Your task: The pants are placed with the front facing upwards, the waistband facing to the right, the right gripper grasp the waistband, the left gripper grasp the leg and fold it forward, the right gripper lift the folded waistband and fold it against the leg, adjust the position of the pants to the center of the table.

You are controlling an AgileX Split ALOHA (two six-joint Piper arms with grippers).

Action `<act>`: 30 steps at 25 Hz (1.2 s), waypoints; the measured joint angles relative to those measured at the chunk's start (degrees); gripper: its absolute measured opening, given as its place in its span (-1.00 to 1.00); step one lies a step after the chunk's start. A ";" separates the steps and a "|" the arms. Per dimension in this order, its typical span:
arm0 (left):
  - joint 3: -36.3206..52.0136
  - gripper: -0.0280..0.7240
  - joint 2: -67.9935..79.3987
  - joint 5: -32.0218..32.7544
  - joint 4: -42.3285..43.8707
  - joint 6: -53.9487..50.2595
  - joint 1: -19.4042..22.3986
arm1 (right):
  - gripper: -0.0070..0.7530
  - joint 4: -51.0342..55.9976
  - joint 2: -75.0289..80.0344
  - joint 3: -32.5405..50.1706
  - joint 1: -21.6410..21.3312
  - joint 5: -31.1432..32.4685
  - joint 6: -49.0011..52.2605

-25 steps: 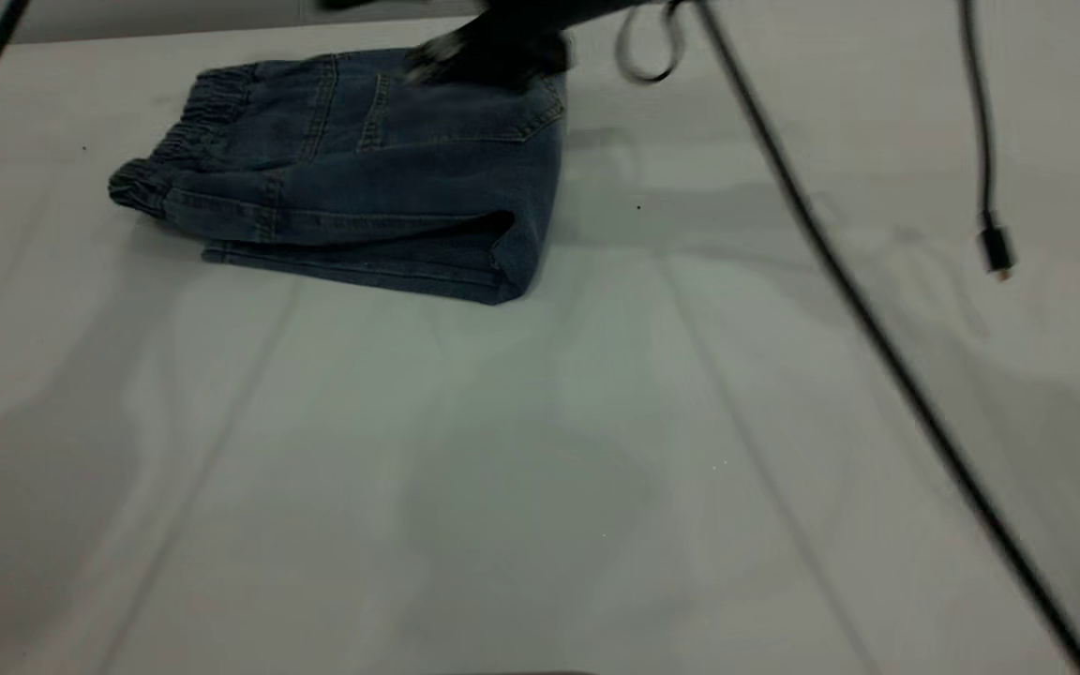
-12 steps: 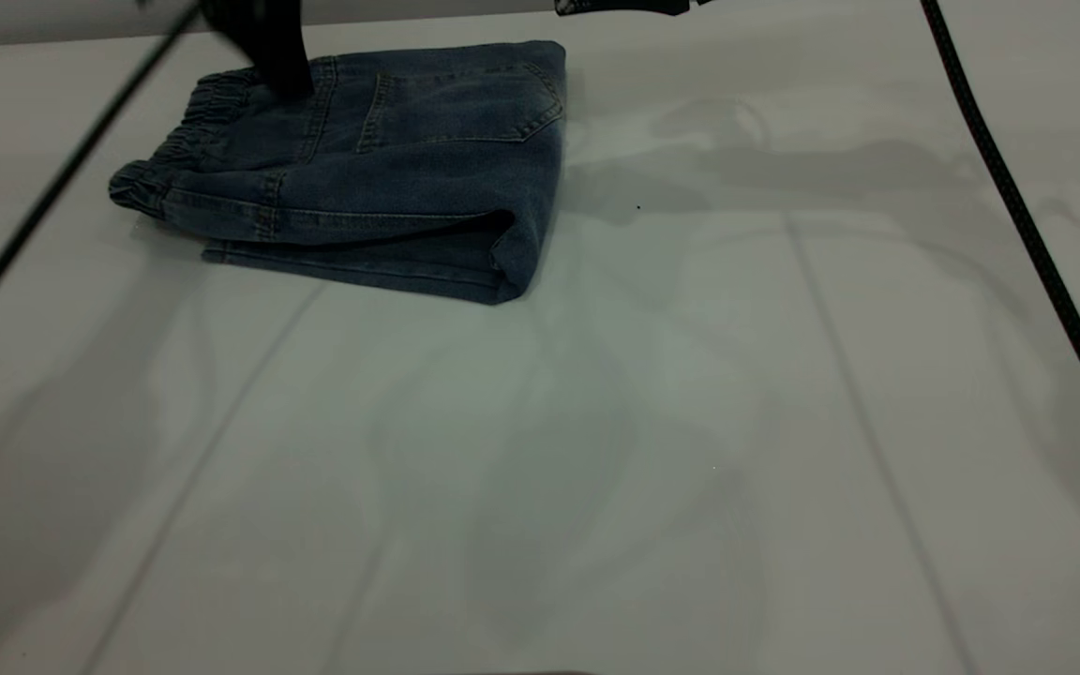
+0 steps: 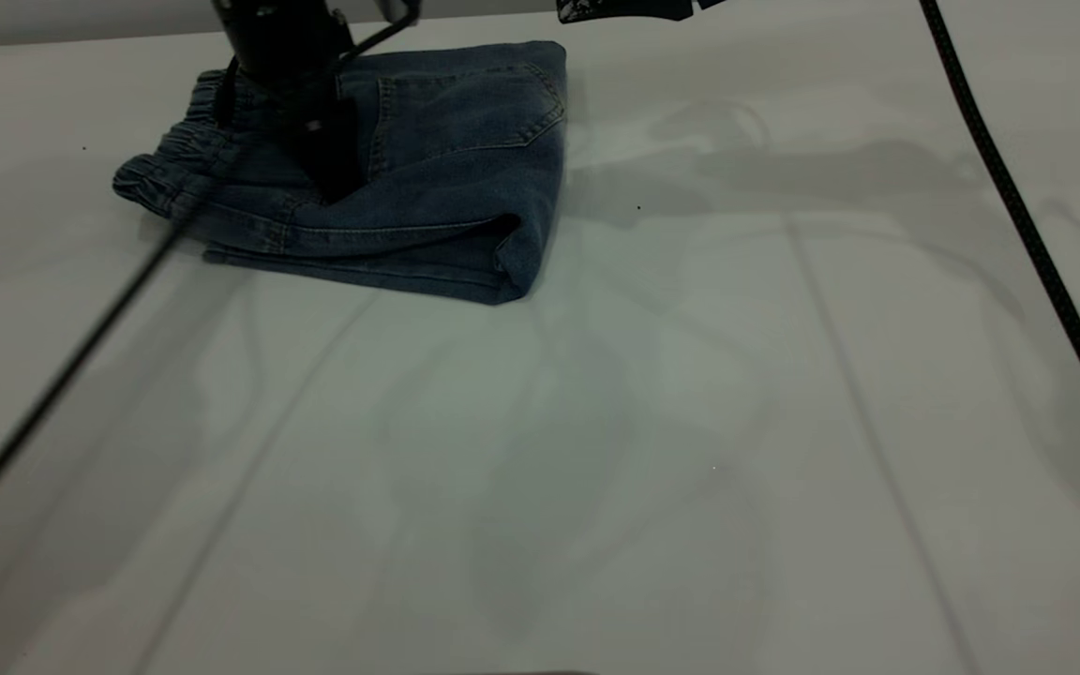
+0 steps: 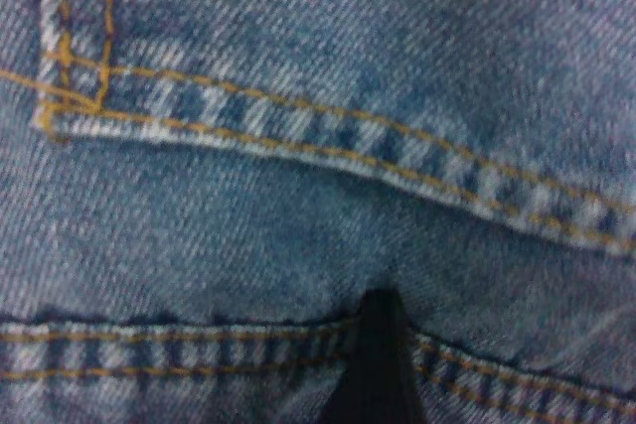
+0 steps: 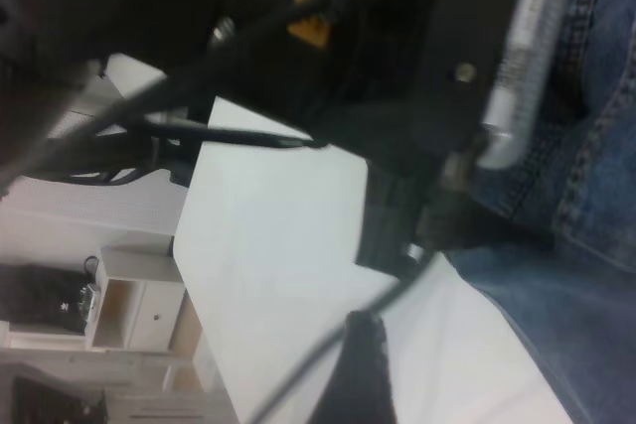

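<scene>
The pants [image 3: 451,159] lie folded in a thick blue denim bundle at the far left of the white table [image 3: 596,441]. Their ruched waistband [image 3: 174,150] points left and the fold edge lies to the right. My left gripper [image 3: 329,173] comes down from above and presses on top of the pants, just right of the waistband. The left wrist view is filled with denim [image 4: 298,225] and its orange stitching, seen from very close. Only a black part of the right arm [image 3: 624,9] shows, at the top edge, above the table beyond the pants. The right wrist view looks at the left arm [image 5: 328,57] over the denim.
A black cable [image 3: 1027,234] runs diagonally across the right side of the table. Another thin cable [image 3: 81,347] trails from the left arm toward the lower left. A pale shelf unit [image 5: 129,310] stands beyond the table's edge.
The left gripper has moved from the waistband toward the middle of the pants and come down onto them. The waistband end has shifted slightly. The right arm has stayed at the top edge.
</scene>
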 joint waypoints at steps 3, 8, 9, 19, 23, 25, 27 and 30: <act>-0.34 0.61 0.18 0.00 4.70 -7.57 -2.58 | 0.54 0.00 0.00 0.00 -1.58 0.83 0.12; -0.39 0.61 0.44 0.00 7.87 -25.46 -7.43 | 0.54 0.07 0.00 0.00 -5.73 3.26 1.30; -0.39 0.61 0.49 0.00 7.92 -29.26 -8.45 | 0.54 0.07 0.00 0.00 -6.55 3.64 1.41; -0.52 0.61 0.47 0.00 13.95 -35.78 -13.06 | 0.54 -0.16 0.00 -0.83 -9.83 5.83 2.60; -0.59 0.61 -2.74 0.00 19.86 -40.11 -13.32 | 0.54 -3.68 -0.21 -4.79 -9.83 6.21 4.65; -0.63 0.61 -6.03 0.00 20.92 -41.19 -13.18 | 0.54 -9.34 -1.05 -7.84 -9.83 6.36 7.70; -0.90 0.61 -10.02 0.00 20.92 -42.55 -12.99 | 0.54 -15.60 -2.27 -11.28 -9.83 6.77 12.22; -1.02 0.61 -15.25 0.00 20.92 -45.25 -12.48 | 0.54 -25.60 -4.60 -17.11 -9.83 7.78 20.49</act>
